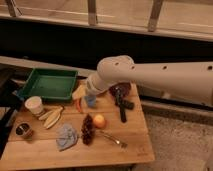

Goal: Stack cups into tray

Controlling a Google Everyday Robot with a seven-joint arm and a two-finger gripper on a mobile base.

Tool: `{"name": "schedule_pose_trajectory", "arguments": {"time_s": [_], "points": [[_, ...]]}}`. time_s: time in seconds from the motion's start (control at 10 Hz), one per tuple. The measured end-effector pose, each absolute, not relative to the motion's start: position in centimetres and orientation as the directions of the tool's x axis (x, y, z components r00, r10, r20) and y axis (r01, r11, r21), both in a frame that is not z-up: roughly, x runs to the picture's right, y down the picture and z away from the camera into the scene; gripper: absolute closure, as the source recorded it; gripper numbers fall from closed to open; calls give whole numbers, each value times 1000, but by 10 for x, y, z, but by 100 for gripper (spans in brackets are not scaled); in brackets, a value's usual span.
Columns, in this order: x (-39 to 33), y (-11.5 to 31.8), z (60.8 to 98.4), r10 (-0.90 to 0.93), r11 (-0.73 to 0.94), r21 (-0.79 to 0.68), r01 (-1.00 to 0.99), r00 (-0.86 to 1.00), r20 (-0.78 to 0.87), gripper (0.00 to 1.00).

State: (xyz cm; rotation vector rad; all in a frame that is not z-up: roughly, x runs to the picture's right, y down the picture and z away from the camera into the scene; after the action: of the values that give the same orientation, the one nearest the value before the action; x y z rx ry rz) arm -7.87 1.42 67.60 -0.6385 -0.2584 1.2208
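White arm [150, 75] masks the pincer [89, 91] over the blue cup [91, 102] by the tray [47, 98]; grip unclear.

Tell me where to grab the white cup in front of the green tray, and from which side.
Pinch the white cup at its rim, coming straight down: it stands upright with its mouth open, and banana pieces lie close beside it. The pincer is over by the blue cup, right of the green tray.
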Motion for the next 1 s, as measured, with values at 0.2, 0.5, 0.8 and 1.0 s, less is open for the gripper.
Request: {"name": "schedule_pose_trajectory", "arguments": {"time_s": [0.2,0.5,0.8,1.0], "points": [[-79,14,676,928,197,-583,-788,342,-148,29],[-80,16,677,926,204,-584,-786,349,-146,29],[-129,26,688,904,244,-625,-741,408,-131,29],[-180,32,697,887,264,-663,-701,447,-120,29]]}}
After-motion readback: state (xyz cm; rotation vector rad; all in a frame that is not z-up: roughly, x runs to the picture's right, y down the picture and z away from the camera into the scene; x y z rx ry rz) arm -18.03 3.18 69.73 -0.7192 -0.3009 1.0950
